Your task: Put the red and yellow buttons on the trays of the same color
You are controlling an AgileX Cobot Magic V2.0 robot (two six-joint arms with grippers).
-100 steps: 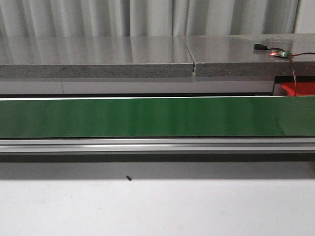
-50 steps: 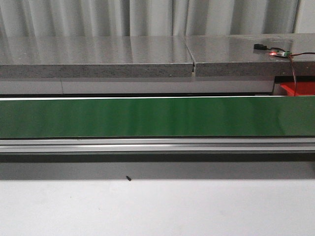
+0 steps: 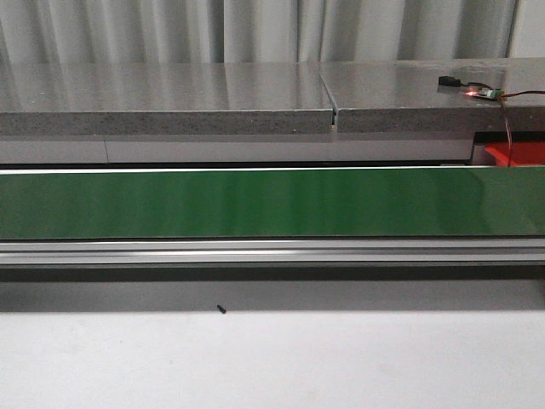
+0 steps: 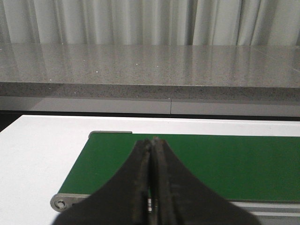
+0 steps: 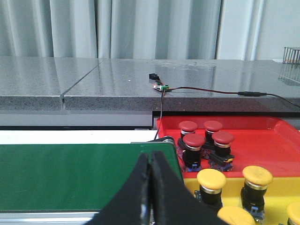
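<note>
Surface and room, as recorded:

- Green conveyor belt [image 3: 272, 203], running the full width of the front view, bare of buttons; aluminium rail [image 3: 272, 252] along its near edge.
- White tabletop [image 3: 272, 362] before the belt, with one small dark speck [image 3: 221, 309].
- Grey speckled stone counter [image 3: 170, 98] behind the belt, in two slabs, divided by a narrow seam [image 3: 333, 111].
- Pale pleated curtain [image 3: 255, 30] across the back of the room.
- Small circuit board [image 3: 479, 92] with a lit red lamp on the counter at far right, trailing thin wires.

Task items:

- Red tray [image 5: 262, 140] beyond the right end of the belt, under the counter's edge; seen in the front view only as a red corner.
- Four red buttons [image 5: 205, 140] upright on the red tray, clustered near the belt end.
- Yellow tray [image 5: 276, 185] just nearer than the red one, touching it.
- Yellow buttons [image 5: 211, 180] upright on the yellow tray; at least four, some cut off by the frame edge.

Tools:

- Left gripper [image 4: 151, 183], over the left end of the belt, fingers pressed together, grasping nothing.
- Right gripper [image 5: 151, 187], over the right end of the belt beside the trays, fingers likewise clenched together on nothing.
- Neither gripper visible in the front view.
</note>
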